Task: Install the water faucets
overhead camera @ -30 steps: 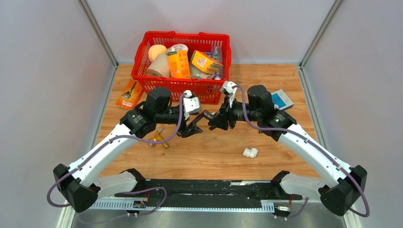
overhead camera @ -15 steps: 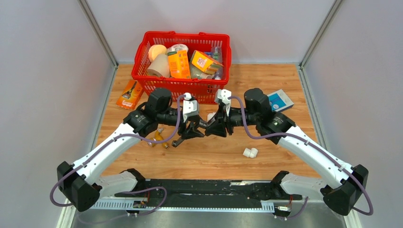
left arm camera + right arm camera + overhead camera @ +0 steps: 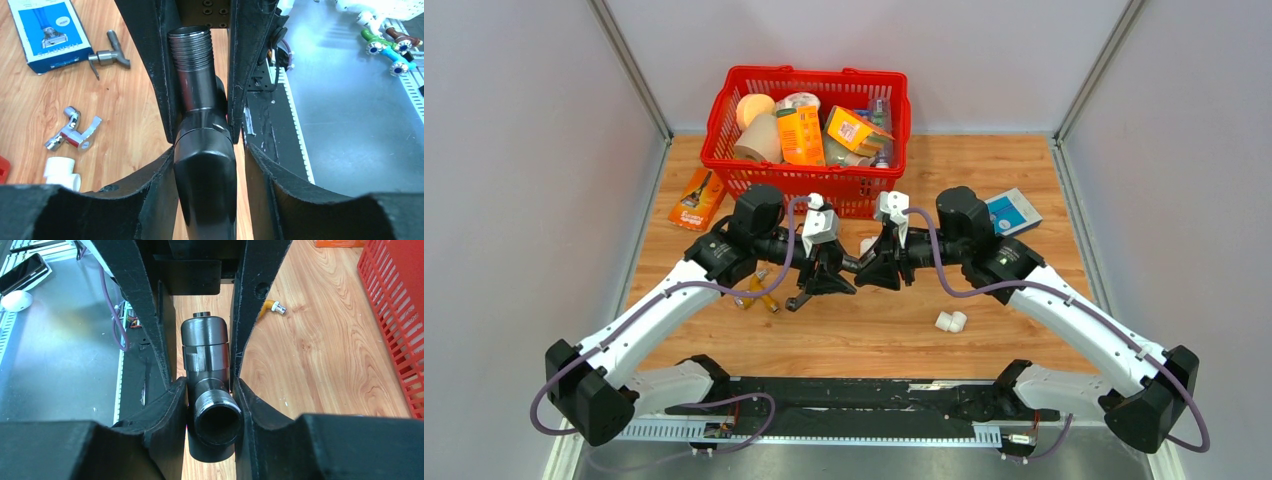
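Note:
The dark grey faucet hangs above the table's middle, held between both grippers. Only its lower end and a part between the grippers show in the top view. My left gripper is closing around its smooth body; one finger touches it and a thin strip of wood shows beside the other. The threaded end points away between the right gripper's fingers. My right gripper is shut on the faucet at its short threaded side arm, whose opening faces the right wrist camera. The capped end lies beyond it, between the left gripper's fingers.
A full red basket stands at the back. On the wood lie a blue box, an orange packet, yellow fittings, a white elbow fitting, and two chrome taps.
My right gripper has moved a little and still grips the faucet. The left gripper has turned, and the faucet's lower end has swung down to the left.

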`<state>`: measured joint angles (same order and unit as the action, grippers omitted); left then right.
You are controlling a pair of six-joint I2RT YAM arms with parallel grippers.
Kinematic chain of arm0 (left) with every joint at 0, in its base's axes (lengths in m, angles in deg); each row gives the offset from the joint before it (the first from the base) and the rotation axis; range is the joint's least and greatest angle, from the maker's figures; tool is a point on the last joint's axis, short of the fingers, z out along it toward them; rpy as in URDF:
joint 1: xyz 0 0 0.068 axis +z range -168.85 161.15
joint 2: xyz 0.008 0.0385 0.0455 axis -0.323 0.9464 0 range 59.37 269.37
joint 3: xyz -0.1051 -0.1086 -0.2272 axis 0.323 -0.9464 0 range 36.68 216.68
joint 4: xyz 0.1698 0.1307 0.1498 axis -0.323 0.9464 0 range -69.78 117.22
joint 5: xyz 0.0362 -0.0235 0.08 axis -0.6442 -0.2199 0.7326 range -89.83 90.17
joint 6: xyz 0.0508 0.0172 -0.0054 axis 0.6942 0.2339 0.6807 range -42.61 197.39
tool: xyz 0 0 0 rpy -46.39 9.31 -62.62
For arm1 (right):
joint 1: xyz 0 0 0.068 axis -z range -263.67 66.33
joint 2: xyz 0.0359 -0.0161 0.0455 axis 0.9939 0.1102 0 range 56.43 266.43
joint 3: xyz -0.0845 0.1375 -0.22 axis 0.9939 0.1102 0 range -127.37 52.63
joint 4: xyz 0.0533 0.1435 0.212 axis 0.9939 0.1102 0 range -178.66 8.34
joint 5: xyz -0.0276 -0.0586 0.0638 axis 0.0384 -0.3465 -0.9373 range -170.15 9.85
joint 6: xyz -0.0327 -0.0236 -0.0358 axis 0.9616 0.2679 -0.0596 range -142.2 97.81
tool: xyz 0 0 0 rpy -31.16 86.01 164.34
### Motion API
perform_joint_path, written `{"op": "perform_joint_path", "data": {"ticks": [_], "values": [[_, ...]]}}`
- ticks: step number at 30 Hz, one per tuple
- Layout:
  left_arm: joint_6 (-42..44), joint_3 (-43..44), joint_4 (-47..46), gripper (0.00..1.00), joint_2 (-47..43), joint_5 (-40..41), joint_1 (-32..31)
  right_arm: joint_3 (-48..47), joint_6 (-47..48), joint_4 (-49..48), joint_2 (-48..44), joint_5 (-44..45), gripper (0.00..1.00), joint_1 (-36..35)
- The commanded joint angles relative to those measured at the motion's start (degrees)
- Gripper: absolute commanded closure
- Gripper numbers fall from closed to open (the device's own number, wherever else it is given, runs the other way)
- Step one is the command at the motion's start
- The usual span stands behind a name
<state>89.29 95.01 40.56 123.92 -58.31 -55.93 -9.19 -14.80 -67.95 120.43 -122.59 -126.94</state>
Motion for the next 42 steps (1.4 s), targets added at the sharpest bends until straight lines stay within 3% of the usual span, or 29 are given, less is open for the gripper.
{"op": "perform_joint_path", "data": {"ticks": [1,2,6,7,8,11,12,16,22,36,39,41,42], "values": [[0.58,1.00,-0.22,0.48,-0.40,-1.73,-0.10,-1.19,1.57,-4.36,-1.43,-1.69,1.00,-0.68],[0.58,1.52,0.05,0.51,-0.13,-1.73,-0.10,-1.11,1.57,-4.27,-1.43,-1.69,1.00,-0.85],[0.49,3.81,1.98,0.77,0.57,-0.24,-0.10,-0.93,1.04,-4.36,-1.52,-0.55,1.00,-1.12],[0.75,4.16,2.51,0.94,0.05,1.07,-0.10,-0.84,0.78,-4.36,-1.69,0.59,0.96,-1.12],[1.02,4.25,2.95,1.00,-0.39,2.04,-0.10,-0.76,0.34,-4.27,-2.04,1.73,0.85,-1.12],[-0.03,1.63,1.29,1.00,-3.89,6.70,-0.10,0.29,0.07,-4.10,-3.80,3.94,0.46,-1.03],[-1.52,0.66,-0.63,1.00,-4.78,7.41,-0.10,0.73,0.07,-4.19,-4.50,4.46,0.38,-0.94],[-7.14,-4.70,-8.36,1.00,-11.54,10.22,-0.10,3.19,0.07,-4.19,-6.79,4.56,0.25,-0.77],[-11.55,-10.16,-14.27,1.00,-16.56,10.14,-0.10,5.66,0.33,-5.06,-6.88,1.14,0.25,-0.68],[-14.27,-8.32,-16.12,1.00,-14.02,6.27,-0.10,5.05,-0.72,-11.65,-2.22,-4.76,0.34,-0.68],[-14.71,-8.23,-16.30,1.00,-13.84,5.48,-0.10,4.69,-1.42,-11.92,-1.26,-5.20,0.46,-0.68],[-15.06,-8.31,-16.47,1.00,-14.10,5.39,-0.10,4.61,-1.68,-11.92,-0.64,-5.38,0.64,-0.68],[-15.50,-8.23,-16.73,1.00,-14.19,5.48,-0.10,4.61,-1.77,-11.92,-0.46,-5.38,0.78,-0.68]]}}
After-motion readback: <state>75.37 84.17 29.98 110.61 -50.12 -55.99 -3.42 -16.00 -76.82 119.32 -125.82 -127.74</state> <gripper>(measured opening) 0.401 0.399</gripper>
